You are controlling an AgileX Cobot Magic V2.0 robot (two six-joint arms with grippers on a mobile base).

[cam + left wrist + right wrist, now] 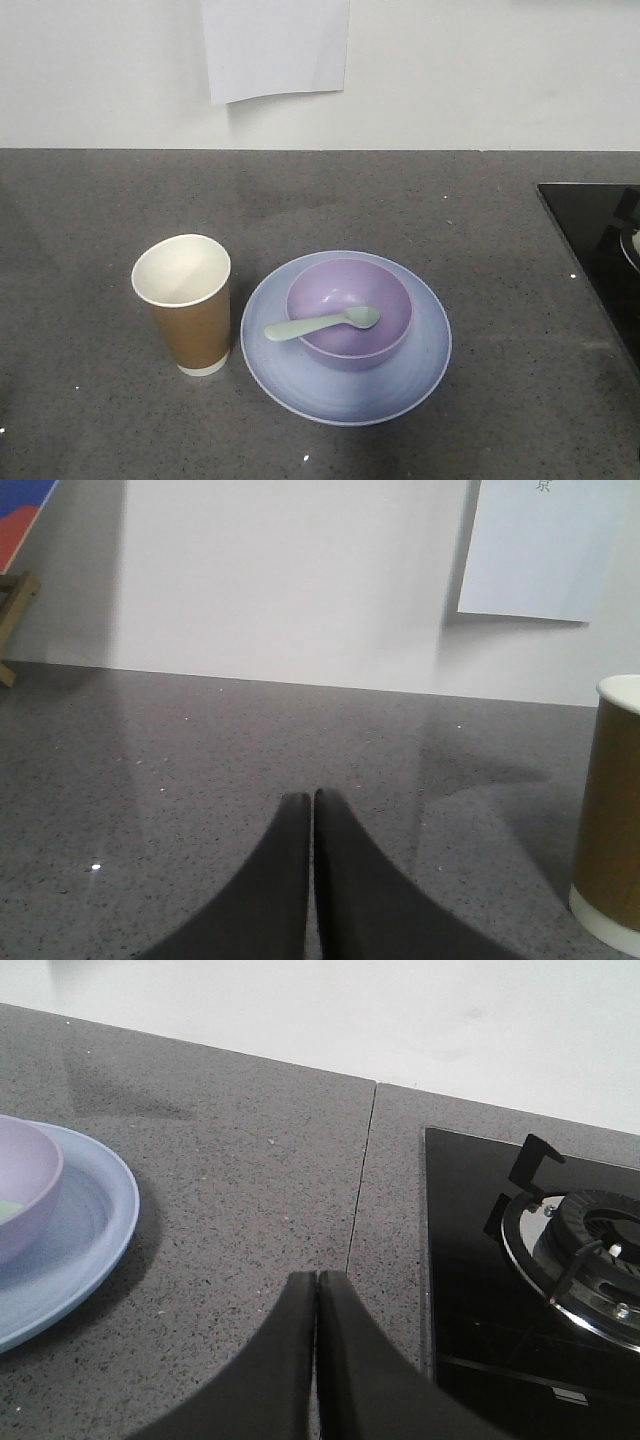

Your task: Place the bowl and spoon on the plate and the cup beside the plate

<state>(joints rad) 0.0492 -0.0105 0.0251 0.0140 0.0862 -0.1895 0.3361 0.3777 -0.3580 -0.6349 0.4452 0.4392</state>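
Counter (110, 210): dark grey speckled stone, matte with a faint sheen, dotted with a few white specks; a thin seam runs front to back across it in the right wrist view. Wall (480, 70): plain white, meeting the counter's back edge in a straight line. Sheet of paper (276, 45): white, fixed to the wall above the middle of the counter, its lower edge curling slightly. Stove top (595, 245): black glass, set into the counter at the right edge, with a round burner (590, 1250) and a black pan support. Plate (420, 365): pale bluish-white, flat on the counter near the front centre. Bowl (350, 310): lavender, sitting upright on the plate, slightly toward its rear. Spoon (322, 323): pale mint, head inside the bowl, handle resting on the rim and pointing left. Cup (186, 305): brown paper, white inside, upright on the counter just beside the plate's left edge, not touching it. Left tool (312, 798): dark fingers pressed together, holding nothing, low over bare counter to the left of the cup. Right tool (316, 1276): fingers likewise together and holding nothing, over the counter between plate and stove top. Easel leg and a red-and-blue panel at far left, partly cut off.
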